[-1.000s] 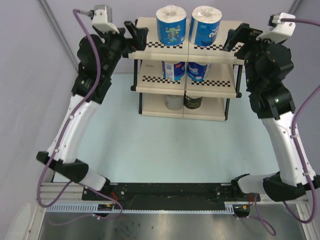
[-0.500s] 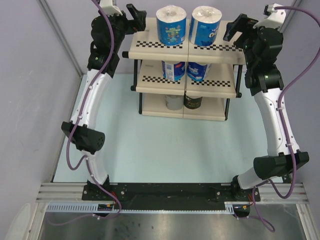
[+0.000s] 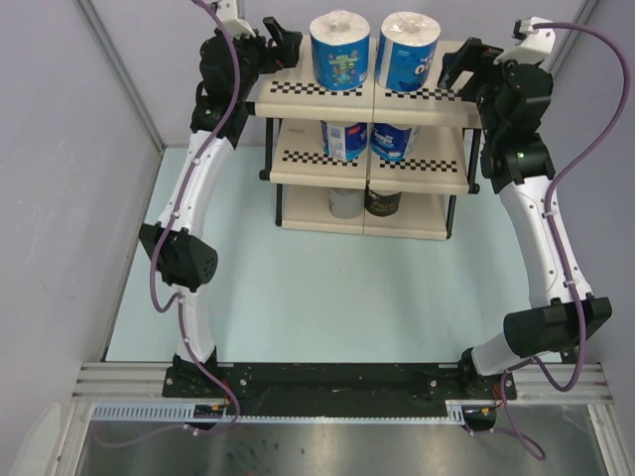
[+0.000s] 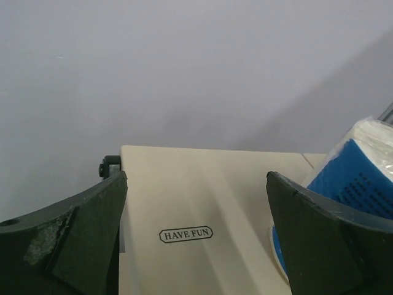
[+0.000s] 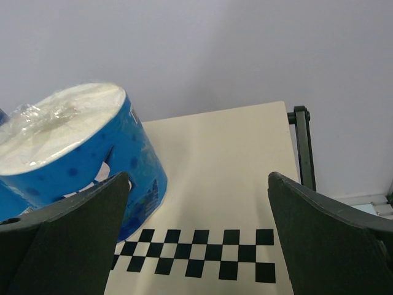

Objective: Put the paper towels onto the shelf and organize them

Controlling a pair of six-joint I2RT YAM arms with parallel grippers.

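All six rolls sit on the shelf, two to a tier. Two blue ones stand upright side by side on top, two more blue ones are in the middle, and a grey roll stands beside a dark roll at the bottom.

The left hand hangs at the top board's left end and the right hand at its right end. Both have their fingers wide apart with nothing between them.

From the left wrist, the hand looks along the bare cream board with its "HAVE FUN" stamp. A blue roll stands just behind the right finger. From the right wrist, the hand frames the checkered strip. The nearest blue roll is partly hidden by the left finger, and a black frame post stands at the board's edge.

Purple cables loop off both arms.

The shelf stands at the far side of a pale blue-green tabotop. Plain lavender-grey walls enclose it, and a metal rail carries the arm bases at the near edge.
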